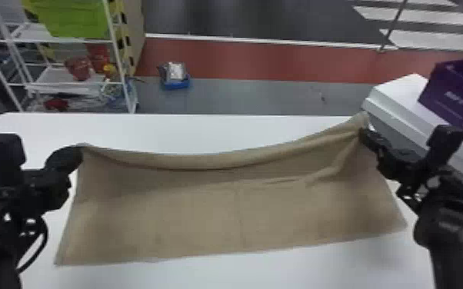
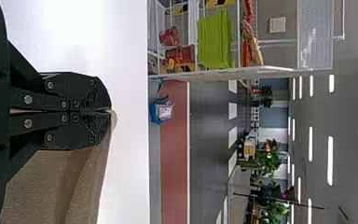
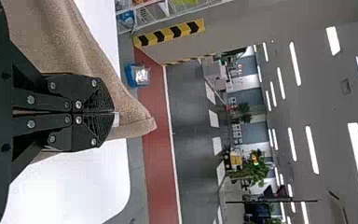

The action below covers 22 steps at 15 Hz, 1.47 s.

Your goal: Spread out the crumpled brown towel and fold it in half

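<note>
So the brown towel (image 1: pixel 219 215) is spread wide across the tabletop (image 1: pixel 173 132), near edge lying on it, far edge sagging between two raised corners. Left gripper (image 1: pixel 80 151) has its jaws pinched on the far left corner, and the right gripper (image 1: pixel 364 134) has its jaws clamped by the far right one, some creases running off there.

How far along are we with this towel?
Spreading looks mostly done: the towel is stretched wide, its near edge lying on the table. In hand: the left pincer and right pincer grip its raised far edge. Remaining, I'd judge: lay that edge down flat, release and smooth creases.
</note>
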Each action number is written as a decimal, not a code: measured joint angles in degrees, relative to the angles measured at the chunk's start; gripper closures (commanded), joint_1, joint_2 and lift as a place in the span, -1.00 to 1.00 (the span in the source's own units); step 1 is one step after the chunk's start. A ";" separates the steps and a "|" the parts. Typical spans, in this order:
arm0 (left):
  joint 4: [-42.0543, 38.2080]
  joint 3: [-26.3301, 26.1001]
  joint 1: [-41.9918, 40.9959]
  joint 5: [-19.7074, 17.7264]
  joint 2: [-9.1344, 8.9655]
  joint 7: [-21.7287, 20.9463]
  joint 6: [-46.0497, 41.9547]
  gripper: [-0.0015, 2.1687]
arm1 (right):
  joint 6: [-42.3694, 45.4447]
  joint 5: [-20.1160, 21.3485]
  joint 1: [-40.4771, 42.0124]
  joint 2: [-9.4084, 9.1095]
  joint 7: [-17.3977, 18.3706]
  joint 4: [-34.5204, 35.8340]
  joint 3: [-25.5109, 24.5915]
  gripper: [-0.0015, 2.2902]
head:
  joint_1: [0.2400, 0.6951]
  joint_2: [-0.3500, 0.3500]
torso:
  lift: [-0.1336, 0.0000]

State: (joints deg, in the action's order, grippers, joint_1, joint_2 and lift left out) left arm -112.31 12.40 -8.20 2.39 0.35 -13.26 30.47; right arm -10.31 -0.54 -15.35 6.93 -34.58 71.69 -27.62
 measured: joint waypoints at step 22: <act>-7.35 -1.22 -10.44 -2.10 0.00 3.40 -3.73 -0.52 | -21.03 2.91 17.79 2.12 -1.46 27.07 3.25 -0.31 | 1.00 -0.30 | -0.85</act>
State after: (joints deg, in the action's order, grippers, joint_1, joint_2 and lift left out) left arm -119.66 11.18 -18.63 0.29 0.35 -9.86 26.74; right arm -31.35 2.37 2.44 9.05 -36.04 98.76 -24.37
